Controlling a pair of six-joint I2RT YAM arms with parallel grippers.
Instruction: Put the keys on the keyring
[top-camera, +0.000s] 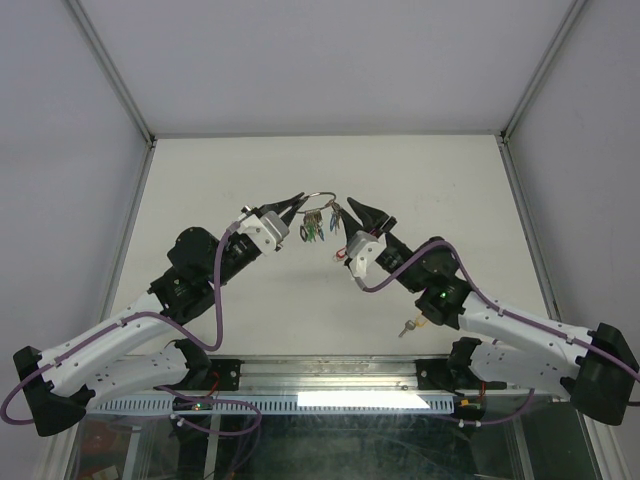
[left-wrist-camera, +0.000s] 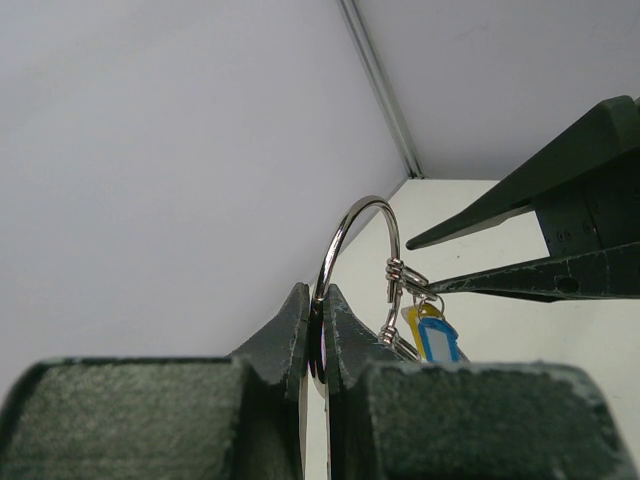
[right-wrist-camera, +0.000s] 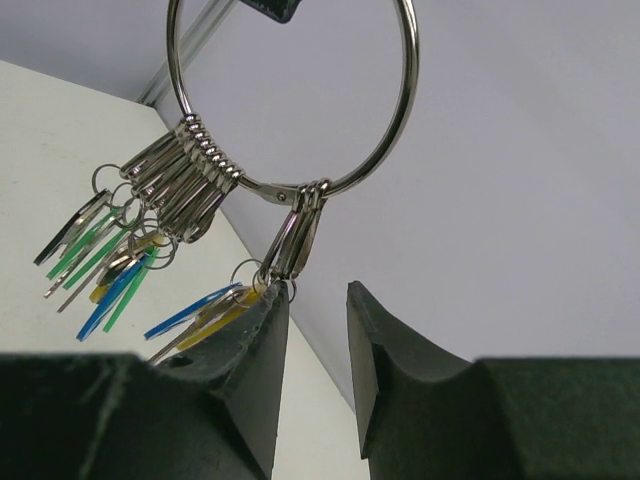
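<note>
Left jaws on thin silver keyring (right-wrist-camera: 412, 75)

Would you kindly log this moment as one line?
left jaws: shut on keyring; right jaws: open beside keys; keys: hanging on keyring

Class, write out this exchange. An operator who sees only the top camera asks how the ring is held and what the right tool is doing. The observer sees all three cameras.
Operator: Does the left tool really grip the ring?
Observer: Yes. The left wrist camera shows the left tool shut on the wire of the ring.
Operator: Is the right tool holding anything?
Observer: No. In the right wrist camera the right tool stands open and its gap is empty. Blue and yellow keys hang on the ring just beside one tip.
</note>
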